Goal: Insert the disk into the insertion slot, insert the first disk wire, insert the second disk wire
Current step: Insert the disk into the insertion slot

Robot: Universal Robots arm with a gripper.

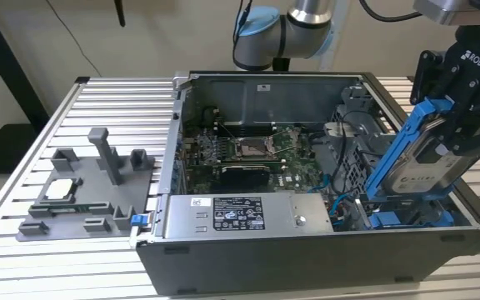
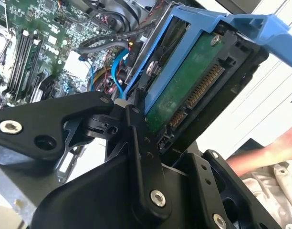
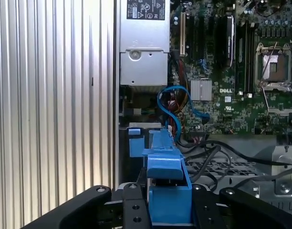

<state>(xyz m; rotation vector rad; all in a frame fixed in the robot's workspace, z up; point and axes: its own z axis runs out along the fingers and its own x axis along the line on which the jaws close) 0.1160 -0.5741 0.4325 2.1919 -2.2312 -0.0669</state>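
One disk, blue-framed, pinched tight in gripper. In exterior view, disk leans toward 1 o'clock, lower end at slot, case 4 o'clock corner; not seated. Judgement: square frame with slot, push straight, no twist. Blue cables and black wires crowd slot mouth. Power box at slot's 9 o'clock.

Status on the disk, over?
Gripper shut on the disk. Disk tilted, lower end at the insertion slot, not seated. Blue cable loops near the slot.

Gripper apparently clamped on the disk, arm overhead.
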